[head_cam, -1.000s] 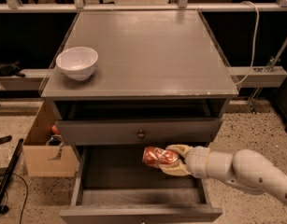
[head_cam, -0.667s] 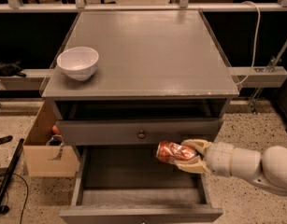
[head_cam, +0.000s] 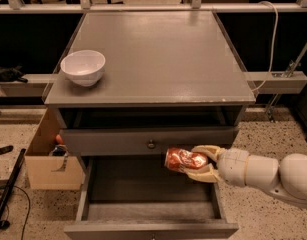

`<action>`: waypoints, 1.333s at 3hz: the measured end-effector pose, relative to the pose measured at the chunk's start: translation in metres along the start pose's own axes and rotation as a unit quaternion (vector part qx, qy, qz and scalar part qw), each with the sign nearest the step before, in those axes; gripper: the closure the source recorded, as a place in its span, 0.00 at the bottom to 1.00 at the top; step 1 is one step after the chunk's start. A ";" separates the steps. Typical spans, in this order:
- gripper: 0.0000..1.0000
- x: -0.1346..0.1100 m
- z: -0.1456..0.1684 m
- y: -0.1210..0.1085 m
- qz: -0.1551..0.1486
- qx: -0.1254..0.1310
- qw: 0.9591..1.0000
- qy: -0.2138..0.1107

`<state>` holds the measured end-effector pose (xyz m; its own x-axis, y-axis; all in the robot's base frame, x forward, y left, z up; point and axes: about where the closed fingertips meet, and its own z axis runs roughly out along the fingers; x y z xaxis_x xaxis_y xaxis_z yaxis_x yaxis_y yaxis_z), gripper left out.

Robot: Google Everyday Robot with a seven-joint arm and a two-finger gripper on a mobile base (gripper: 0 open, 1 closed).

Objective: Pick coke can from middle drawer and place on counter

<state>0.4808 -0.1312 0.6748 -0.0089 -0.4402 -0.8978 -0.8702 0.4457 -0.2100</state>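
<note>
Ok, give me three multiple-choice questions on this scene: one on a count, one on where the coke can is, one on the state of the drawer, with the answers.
1. How many bowls stand on the counter? A none; B one; C three.
2. Where is the coke can? A on the counter; B on the ground; C held in the tool, in the air over the middle drawer.
3. What state is the middle drawer in? A pulled open; B pushed shut; C taken out of the cabinet.

Answers: 1 B, a single white bowl sits near the counter's left edge. 2 C, the tool is closed around the coke can, off the drawer floor. 3 A, its grey floor shows in full.
</note>
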 end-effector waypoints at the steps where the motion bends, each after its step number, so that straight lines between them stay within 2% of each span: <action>1: 1.00 -0.066 -0.031 -0.027 -0.054 0.027 0.998 -0.024; 2: 1.00 -0.142 -0.082 -0.076 -0.098 0.068 0.992 -0.051; 3: 1.00 -0.142 -0.080 -0.076 -0.098 0.066 0.992 -0.051; 4: 1.00 -0.152 -0.073 -0.089 -0.105 0.063 0.991 -0.055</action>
<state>0.5235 -0.1607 0.8584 0.2256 -0.4490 -0.8646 -0.7785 0.4505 -0.4370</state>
